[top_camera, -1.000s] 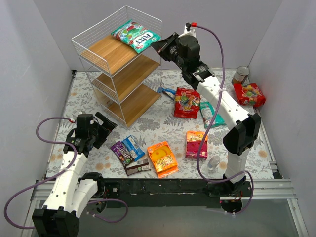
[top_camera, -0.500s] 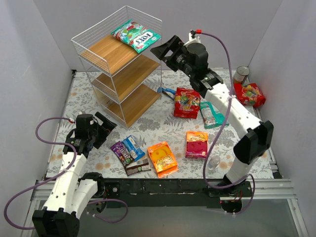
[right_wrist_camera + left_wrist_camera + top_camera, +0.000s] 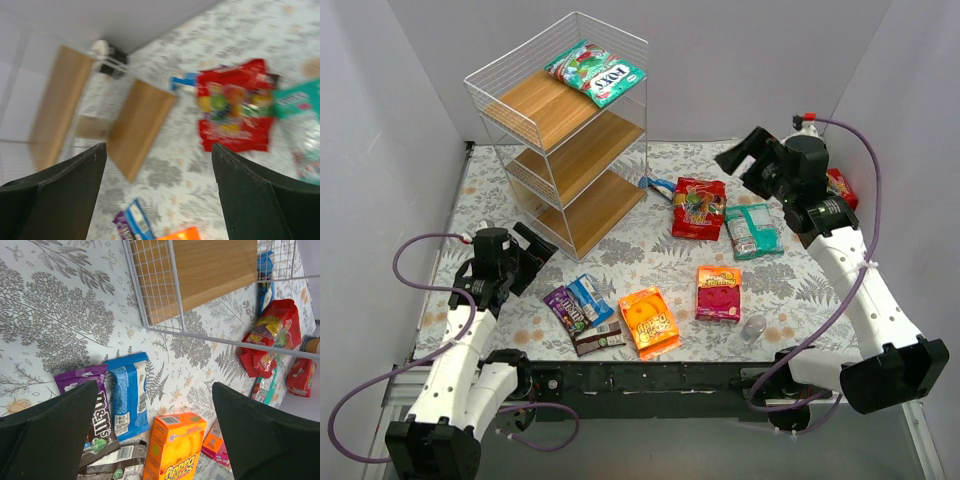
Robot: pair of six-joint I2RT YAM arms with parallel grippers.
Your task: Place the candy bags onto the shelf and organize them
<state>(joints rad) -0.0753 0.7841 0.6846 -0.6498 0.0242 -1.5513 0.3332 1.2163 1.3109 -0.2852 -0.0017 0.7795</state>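
- Noted one teal-green bag [image 3: 595, 72] lying on top board of shelf [image 3: 535, 105].
- Found red bag [image 3: 699, 208] and second teal bag [image 3: 753, 228] on table [image 3: 640, 255], right of shelf.
- Found orange bag [image 3: 649, 321], pink-orange bag [image 3: 718, 292], purple pack [image 3: 563, 307], blue pack [image 3: 590, 298] and brown pack [image 3: 599, 340] in front of shelf.
- Recorded left gripper [image 3: 532, 255] in front of shelf, fingers apart, holding nothing.
- Recorded right gripper [image 3: 740, 165] right of shelf, fingers apart, holding nothing.
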